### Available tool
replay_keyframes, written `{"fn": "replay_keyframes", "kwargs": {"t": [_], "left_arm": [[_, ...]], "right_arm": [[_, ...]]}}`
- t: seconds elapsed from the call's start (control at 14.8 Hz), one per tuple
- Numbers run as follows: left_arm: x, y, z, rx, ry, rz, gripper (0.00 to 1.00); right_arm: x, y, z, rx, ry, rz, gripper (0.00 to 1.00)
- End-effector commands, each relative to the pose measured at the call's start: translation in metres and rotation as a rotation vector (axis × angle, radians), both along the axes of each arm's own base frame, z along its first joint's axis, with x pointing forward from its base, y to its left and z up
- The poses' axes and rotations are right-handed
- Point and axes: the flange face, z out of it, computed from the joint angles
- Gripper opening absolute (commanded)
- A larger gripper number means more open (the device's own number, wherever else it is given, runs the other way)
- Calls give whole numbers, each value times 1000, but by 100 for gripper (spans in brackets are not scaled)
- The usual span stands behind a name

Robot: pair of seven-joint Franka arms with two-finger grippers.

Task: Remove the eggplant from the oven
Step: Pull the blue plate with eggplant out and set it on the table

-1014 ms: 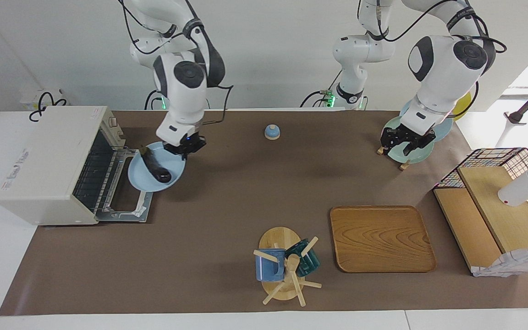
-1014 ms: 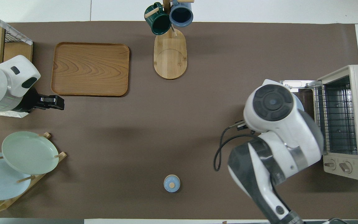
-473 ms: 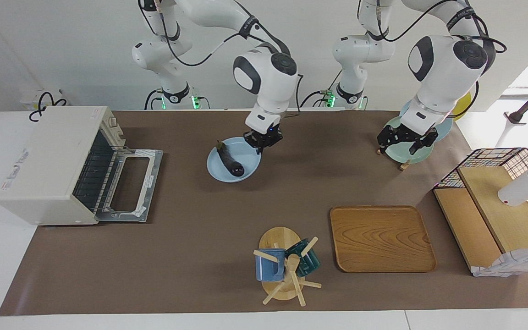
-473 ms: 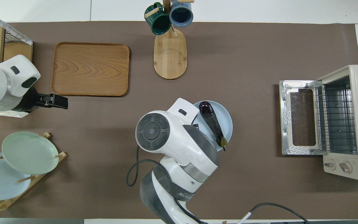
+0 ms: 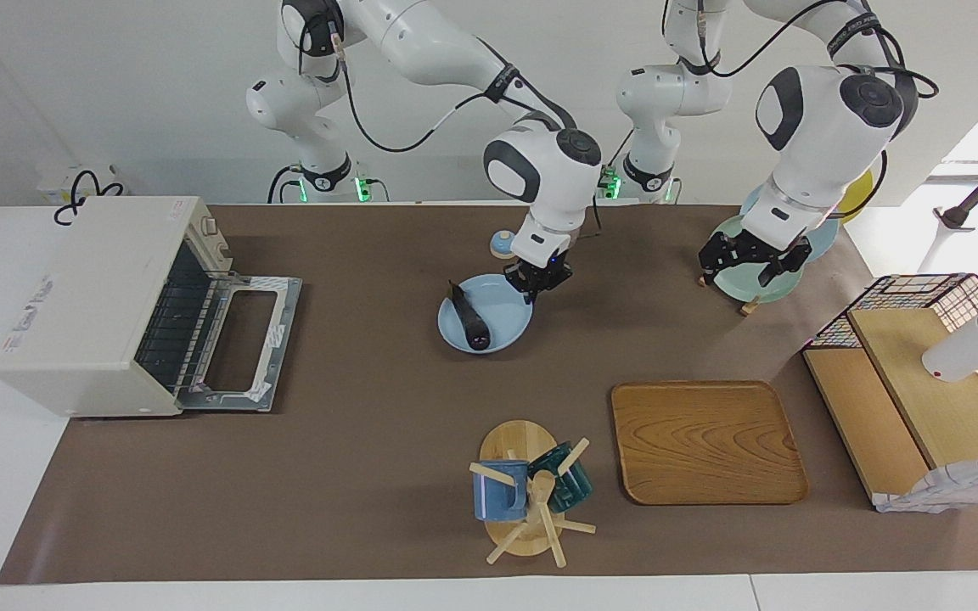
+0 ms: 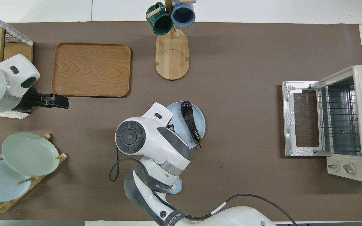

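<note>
The dark purple eggplant (image 5: pixel 469 316) lies on a light blue plate (image 5: pixel 508 321) over the middle of the table. My right gripper (image 5: pixel 540 285) is shut on the plate's rim and holds it low. The overhead view shows the eggplant (image 6: pixel 191 121) and the plate (image 6: pixel 200 116), with the right gripper mostly hidden under its arm. The cream-white oven (image 5: pixel 90 297) stands at the right arm's end of the table. Its door (image 5: pixel 243 339) is dropped open and its wire rack (image 6: pixel 341 119) is bare. My left gripper (image 5: pixel 744 261) waits open beside the plate rack.
A small blue bell (image 5: pixel 502 244) sits near the robots, by the right arm's wrist. A mug tree (image 5: pixel 527 492) and a wooden tray (image 5: pixel 705 441) lie farther out. A rack of plates (image 5: pixel 752 288) and a wire basket with wooden boards (image 5: pixel 922 382) are at the left arm's end.
My right gripper has carried the plate with the eggplant from the oven's open door toward the middle of the table. The left arm has barely moved.
</note>
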Motion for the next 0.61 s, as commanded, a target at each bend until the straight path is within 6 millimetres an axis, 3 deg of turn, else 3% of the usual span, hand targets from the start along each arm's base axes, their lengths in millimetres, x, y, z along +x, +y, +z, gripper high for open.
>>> {"fn": "replay_keyframes", "kwargs": {"t": [0.0,0.14,0.34,0.54], "left_arm": [[-1,5,10,-21,-37,-8,100],[1,5,11,-22,-43,-9,100],[0,2,11,-30,-43,-22,100],[0,-2,9,-39,-43,-26,100]], "right_arm": [[-2,-4,-13,103,-32,-9,0],[-5,-4,-19,165,-34,-37,0],[7,-9,-10,197,-16,-86,39],[23,-10,25,140,8,-83,41]]}}
